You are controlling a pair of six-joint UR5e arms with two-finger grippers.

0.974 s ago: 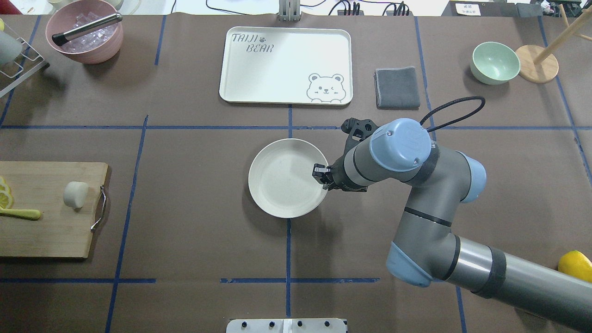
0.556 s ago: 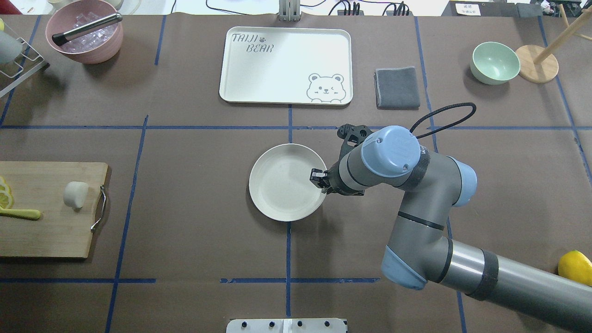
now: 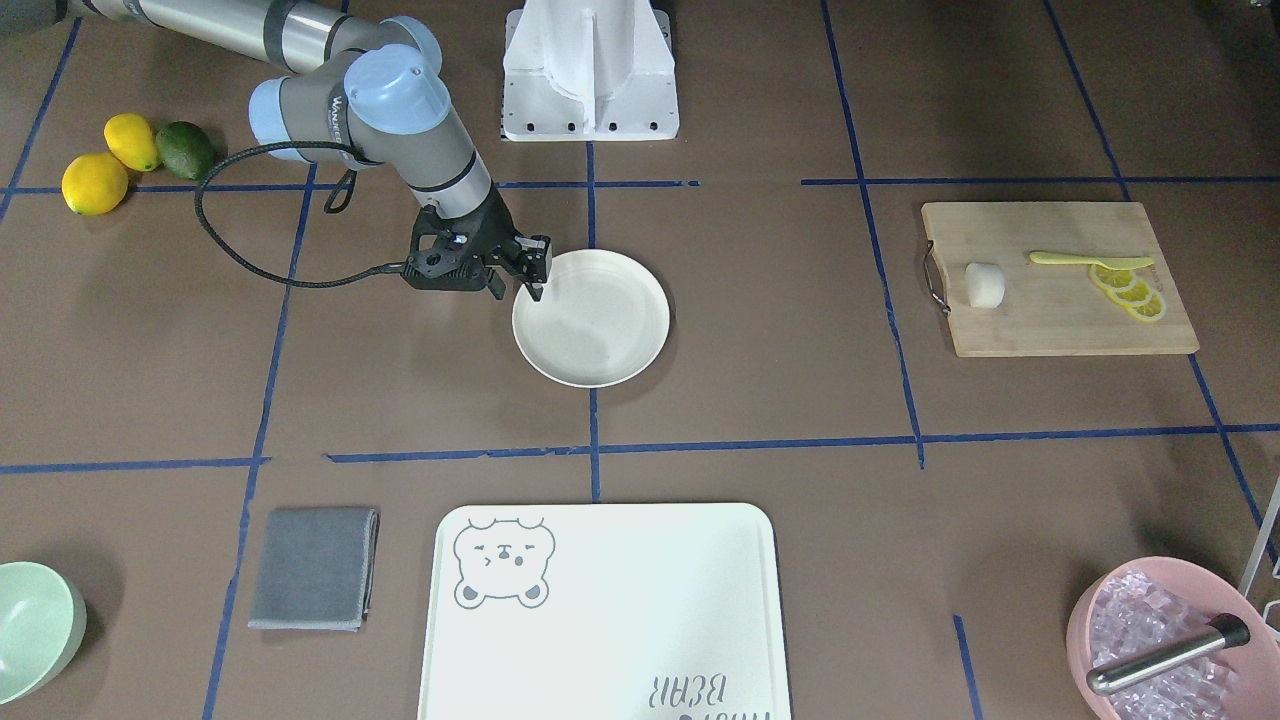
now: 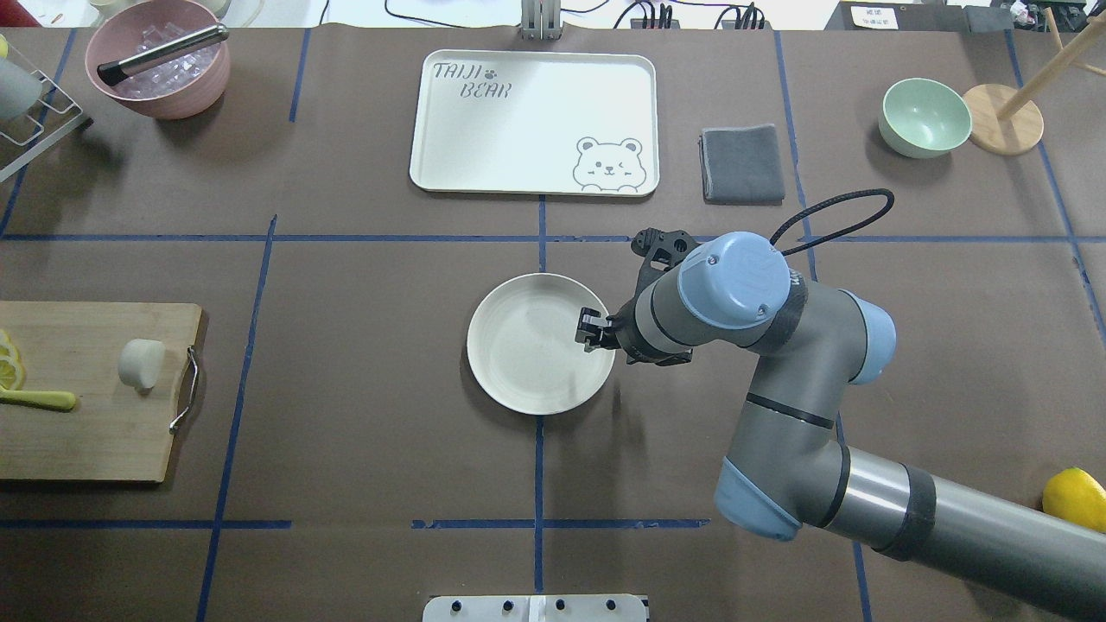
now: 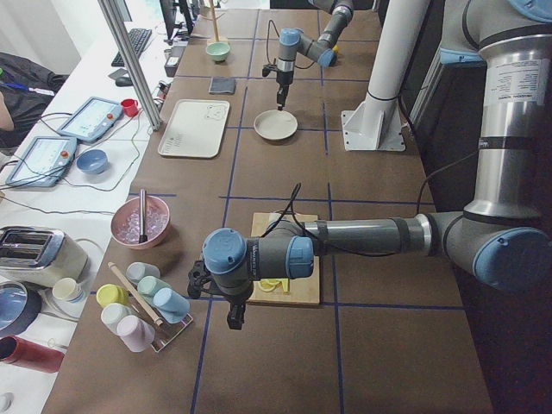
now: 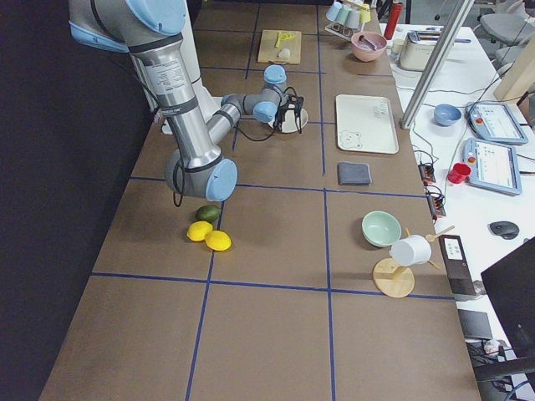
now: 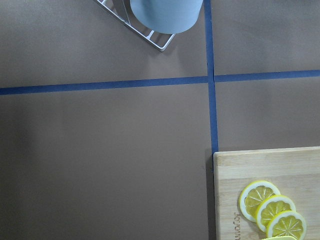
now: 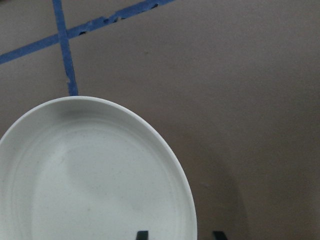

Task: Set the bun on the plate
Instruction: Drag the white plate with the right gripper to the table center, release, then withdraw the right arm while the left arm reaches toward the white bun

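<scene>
The bun (image 4: 141, 363) is a small cream lump lying on the wooden cutting board (image 4: 95, 423) at the table's left; it also shows in the front view (image 3: 984, 285). The round cream plate (image 4: 518, 345) rests on the table at the centre and holds nothing. My right gripper (image 4: 590, 333) hovers at the plate's right rim. In the right wrist view its two fingertips (image 8: 142, 235) stand apart on either side of the rim (image 8: 192, 220), so it is open. My left gripper (image 5: 235, 321) hangs near the board's far end; I cannot tell whether it is open or closed.
Lemon slices (image 3: 1130, 290) and a yellow utensil (image 3: 1085, 260) share the board. A bear-print tray (image 4: 534, 121), grey cloth (image 4: 743, 162), green bowl (image 4: 923, 117) and pink ice bowl (image 4: 158, 56) line the far side. A rack of cups (image 7: 165, 12) stands beyond the board.
The plate has shifted a little toward the robot and looks smaller, as if lowered. The right gripper stayed at its right rim while the arm's elbow shifted slightly left.
</scene>
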